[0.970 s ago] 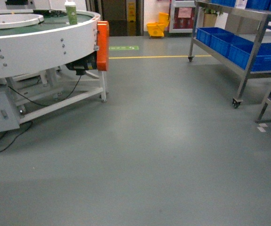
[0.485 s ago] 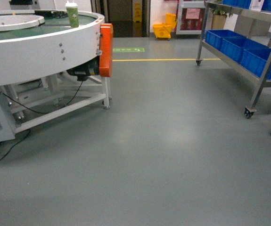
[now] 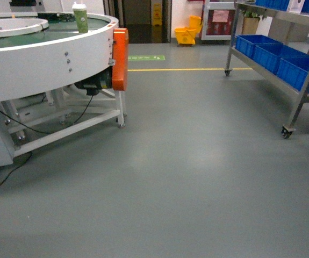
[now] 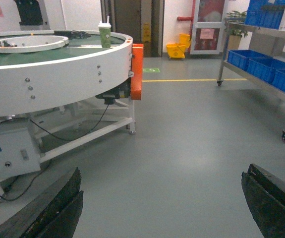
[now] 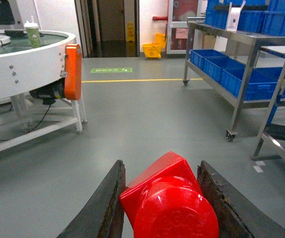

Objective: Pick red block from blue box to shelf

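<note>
Carrying leg: right gripper (image 5: 164, 208) clamps the red block (image 5: 167, 203), left gripper (image 4: 162, 203) gapes empty; next, reach the shelf (image 3: 299, 59).

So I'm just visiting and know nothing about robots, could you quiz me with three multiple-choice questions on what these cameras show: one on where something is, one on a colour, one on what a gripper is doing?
1. Where does the green cup stand?
A. On the floor
B. On top of the round white conveyor table
C. On the shelf

2. What colour are the crates on the shelf's lower tier?
A. Dark blue
B. Yellow
C. White

3. What is the right gripper doing?
A. Hanging open and empty
B. Closed on a cup
C. Closed on the red block

Answers:
1 B, the cup sits on the table's green top in the head view.
2 A, a row of dark blue crates fills that tier.
3 C, the right wrist view shows the red block squeezed between both fingers; the left gripper is open with nothing in it.
</note>
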Controlling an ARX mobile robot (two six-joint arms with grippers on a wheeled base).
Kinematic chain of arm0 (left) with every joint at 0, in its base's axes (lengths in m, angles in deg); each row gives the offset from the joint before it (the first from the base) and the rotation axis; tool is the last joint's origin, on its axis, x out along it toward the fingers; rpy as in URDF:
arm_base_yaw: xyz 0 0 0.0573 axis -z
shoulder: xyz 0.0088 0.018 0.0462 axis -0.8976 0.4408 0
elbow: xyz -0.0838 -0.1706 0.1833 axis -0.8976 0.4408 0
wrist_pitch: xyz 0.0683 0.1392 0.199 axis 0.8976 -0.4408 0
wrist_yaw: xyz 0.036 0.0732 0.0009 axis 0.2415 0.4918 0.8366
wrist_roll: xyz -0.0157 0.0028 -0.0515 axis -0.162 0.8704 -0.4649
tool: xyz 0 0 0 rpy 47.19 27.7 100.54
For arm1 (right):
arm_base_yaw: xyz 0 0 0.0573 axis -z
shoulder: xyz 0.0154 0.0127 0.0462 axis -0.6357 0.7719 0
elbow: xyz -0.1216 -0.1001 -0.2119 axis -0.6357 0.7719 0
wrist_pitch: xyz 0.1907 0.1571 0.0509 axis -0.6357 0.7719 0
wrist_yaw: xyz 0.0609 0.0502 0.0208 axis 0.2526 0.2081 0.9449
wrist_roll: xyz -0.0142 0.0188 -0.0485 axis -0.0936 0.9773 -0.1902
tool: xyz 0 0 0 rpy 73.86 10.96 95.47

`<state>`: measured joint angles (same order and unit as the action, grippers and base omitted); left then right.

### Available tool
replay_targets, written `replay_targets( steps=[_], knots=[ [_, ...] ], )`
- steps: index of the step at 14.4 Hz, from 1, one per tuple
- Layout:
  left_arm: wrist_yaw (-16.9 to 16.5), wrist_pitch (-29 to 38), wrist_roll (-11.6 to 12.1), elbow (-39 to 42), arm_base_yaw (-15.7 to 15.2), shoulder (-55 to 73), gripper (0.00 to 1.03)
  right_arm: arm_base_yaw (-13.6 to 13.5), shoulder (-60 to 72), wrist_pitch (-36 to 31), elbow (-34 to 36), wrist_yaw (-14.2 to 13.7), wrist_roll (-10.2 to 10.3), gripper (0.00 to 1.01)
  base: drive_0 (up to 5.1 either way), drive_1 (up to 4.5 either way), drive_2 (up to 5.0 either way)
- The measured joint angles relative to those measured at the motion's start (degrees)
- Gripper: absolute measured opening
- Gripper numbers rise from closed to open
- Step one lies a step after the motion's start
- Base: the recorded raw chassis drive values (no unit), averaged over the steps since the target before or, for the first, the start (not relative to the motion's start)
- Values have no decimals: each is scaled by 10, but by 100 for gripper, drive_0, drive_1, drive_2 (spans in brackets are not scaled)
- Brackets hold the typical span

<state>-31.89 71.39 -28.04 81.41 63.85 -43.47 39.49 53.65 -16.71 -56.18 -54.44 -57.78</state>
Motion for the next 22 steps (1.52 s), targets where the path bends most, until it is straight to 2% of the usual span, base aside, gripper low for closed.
replay_targets(
  steps=[22],
  knots=[
    [1, -2, 0, 0, 0, 0, 98, 0, 0, 0, 0, 0, 0, 36, -1, 433, -434]
  ],
)
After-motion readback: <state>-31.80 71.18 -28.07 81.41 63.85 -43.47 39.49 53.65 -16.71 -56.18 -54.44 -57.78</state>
